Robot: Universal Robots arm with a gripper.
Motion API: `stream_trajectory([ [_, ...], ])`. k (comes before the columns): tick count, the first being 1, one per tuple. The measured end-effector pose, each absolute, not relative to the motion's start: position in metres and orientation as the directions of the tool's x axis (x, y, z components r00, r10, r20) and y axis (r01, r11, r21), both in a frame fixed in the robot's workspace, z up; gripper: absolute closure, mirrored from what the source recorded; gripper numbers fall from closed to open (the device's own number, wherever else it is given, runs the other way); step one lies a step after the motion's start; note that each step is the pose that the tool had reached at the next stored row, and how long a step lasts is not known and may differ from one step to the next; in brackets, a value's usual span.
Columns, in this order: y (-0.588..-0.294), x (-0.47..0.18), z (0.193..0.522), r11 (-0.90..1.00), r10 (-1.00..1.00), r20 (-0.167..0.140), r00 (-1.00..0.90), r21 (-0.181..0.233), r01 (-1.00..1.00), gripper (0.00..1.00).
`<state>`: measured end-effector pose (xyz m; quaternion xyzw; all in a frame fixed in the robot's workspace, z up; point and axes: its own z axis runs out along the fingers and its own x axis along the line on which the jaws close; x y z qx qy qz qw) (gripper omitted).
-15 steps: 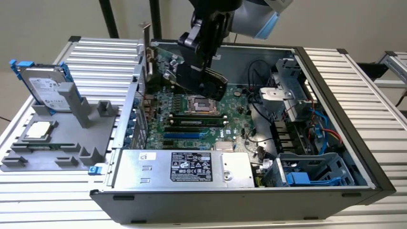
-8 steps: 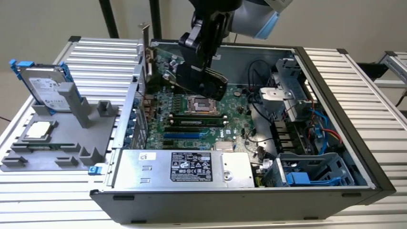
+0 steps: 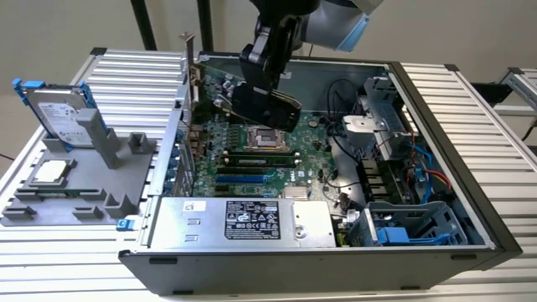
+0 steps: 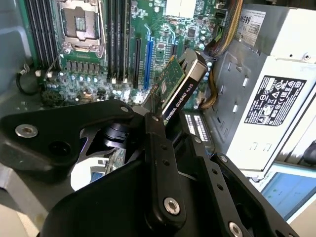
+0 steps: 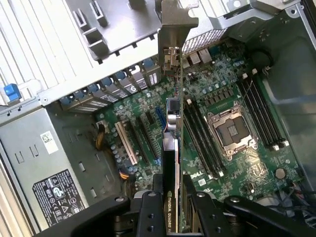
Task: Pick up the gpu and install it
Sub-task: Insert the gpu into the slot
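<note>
The hand (image 3: 268,104) is clamped on the gpu (image 3: 220,85), its black fingers pinching the card's faces. In the exterior view the card hangs on edge inside the open computer case (image 3: 436,126), above the motherboard (image 3: 268,157) and apparently not seated. Its silver bracket (image 3: 188,50) rises toward the case wall on the exterior view's left, probably so that it can meet the openings there. The case lies on a ribbed metal bench (image 3: 470,82). A hard drive (image 3: 59,113) and a processor chip (image 3: 52,171) sit in a grey holder (image 3: 75,201), right beside the case.

In the second wrist view the hand (image 4: 160,118) grips the gpu (image 4: 173,81) near one end. The green board and black shroud jut out over the motherboard (image 4: 89,74), near a blue slot (image 4: 148,59). A power supply (image 4: 266,94) lies beside them.

In the first wrist view the hand (image 5: 171,205) holds the gpu (image 5: 169,153) edge-on. The card runs at an angle to the expansion slots (image 5: 148,138), so its lower edge is not yet lined up with one. The bracket (image 5: 175,24) points at the case's rear wall, beside the expansion slot openings.
</note>
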<state>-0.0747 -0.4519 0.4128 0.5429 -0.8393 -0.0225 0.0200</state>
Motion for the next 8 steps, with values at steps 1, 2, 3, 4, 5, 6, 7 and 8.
stream_trajectory([
  [1,-0.4519,-0.0742,0.4128,0.401,-0.916,0.009,-0.401,0.059,-0.914,1.0],
  [2,-0.4519,-0.0737,0.4128,0.392,-0.92,0.009,-0.392,0.059,-0.918,1.0],
  [3,-0.4519,-0.0732,0.4128,0.382,-0.924,0.009,-0.383,0.06,-0.922,1.0],
  [4,-0.4519,-0.0727,0.4127,0.374,-0.927,0.009,-0.374,0.059,-0.925,1.0],
  [5,-0.4519,-0.0721,0.4128,0.365,-0.931,0.009,-0.365,0.06,-0.929,1.0],
  [6,-0.4519,-0.0716,0.4128,0.356,-0.934,0.009,-0.356,0.06,-0.933,1.0],
  [7,-0.4519,-0.0711,0.4128,0.347,-0.938,0.009,-0.347,0.06,-0.936,1.0],
  [8,-0.4519,-0.0705,0.4128,0.338,-0.941,0.009,-0.338,0.059,-0.939,1.0],
])
